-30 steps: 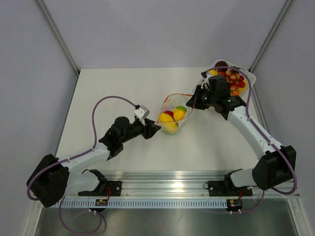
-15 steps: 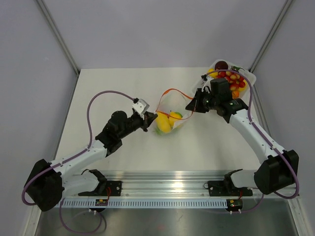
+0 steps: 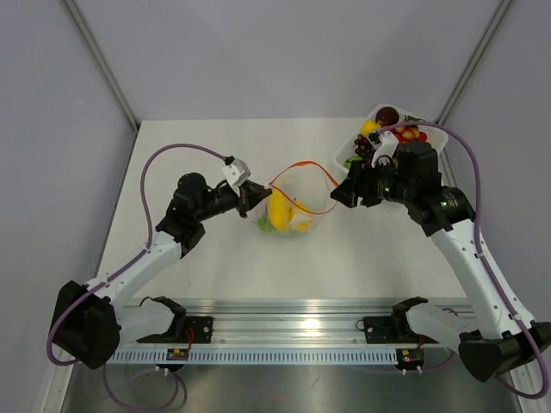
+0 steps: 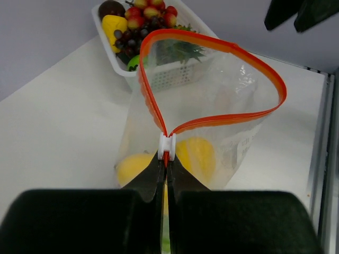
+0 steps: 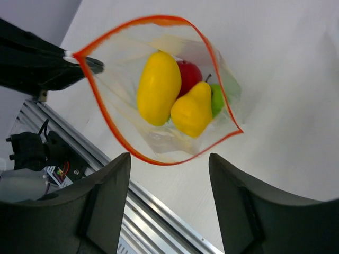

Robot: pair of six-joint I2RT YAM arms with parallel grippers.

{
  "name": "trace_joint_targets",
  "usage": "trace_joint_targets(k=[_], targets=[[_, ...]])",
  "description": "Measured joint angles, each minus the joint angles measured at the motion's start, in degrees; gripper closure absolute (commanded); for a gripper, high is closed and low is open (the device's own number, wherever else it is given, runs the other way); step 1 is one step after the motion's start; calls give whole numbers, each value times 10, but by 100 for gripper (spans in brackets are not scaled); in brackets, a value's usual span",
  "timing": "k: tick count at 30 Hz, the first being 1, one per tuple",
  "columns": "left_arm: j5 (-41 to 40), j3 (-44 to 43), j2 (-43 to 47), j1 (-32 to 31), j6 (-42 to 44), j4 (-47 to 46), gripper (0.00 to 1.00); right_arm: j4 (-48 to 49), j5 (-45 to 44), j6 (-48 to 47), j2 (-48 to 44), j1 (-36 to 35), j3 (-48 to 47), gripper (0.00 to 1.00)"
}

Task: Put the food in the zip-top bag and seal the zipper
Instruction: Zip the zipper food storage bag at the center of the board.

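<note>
The zip-top bag (image 3: 297, 215) stands mid-table with its mouth gaping wide. The orange-red zipper (image 3: 301, 163) forms an open loop. Inside lies food: a yellow fruit (image 5: 158, 87), a yellow pear (image 5: 193, 108), a red apple (image 5: 189, 71) and a green piece (image 5: 217, 98). My left gripper (image 4: 166, 159) is shut on the zipper's left end, just below the white slider (image 4: 166, 146). My right gripper (image 5: 168, 159) is open, a little off the bag's right corner and touching nothing. From above, the left gripper (image 3: 256, 196) and right gripper (image 3: 337, 191) flank the bag.
A white tray (image 3: 433, 133) at the back right holds more food (image 4: 148, 16), mixed red, yellow and dark pieces. The tray sits just behind the right arm's wrist. A metal rail (image 3: 293, 331) runs along the near table edge.
My left gripper closed on the zipper's left end and drew it up. My right gripper let go of the bag's right edge, opened and pulled away to the right.
</note>
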State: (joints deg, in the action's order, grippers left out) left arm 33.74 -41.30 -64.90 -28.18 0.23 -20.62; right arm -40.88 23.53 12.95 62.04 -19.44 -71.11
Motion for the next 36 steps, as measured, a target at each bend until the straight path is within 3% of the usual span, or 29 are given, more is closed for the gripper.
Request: trace_joint_targets(k=[5,9,18,26,36], targets=[[86,-32,-5,3,23,37,100,27,67,-70,-28,-15,-47,36],[136,-45,-6,4,34,57,100,92,109,-145,-32,-87,-48,34],[189,-49,-6,4,47,85,100,110,122,-301,121,-185,-124,37],[203,-70,-2,4,73,122,100,77,139,-379,186,-192,-159,42],[203,-70,7,4,84,139,100,43,161,-408,219,-208,-184,44]])
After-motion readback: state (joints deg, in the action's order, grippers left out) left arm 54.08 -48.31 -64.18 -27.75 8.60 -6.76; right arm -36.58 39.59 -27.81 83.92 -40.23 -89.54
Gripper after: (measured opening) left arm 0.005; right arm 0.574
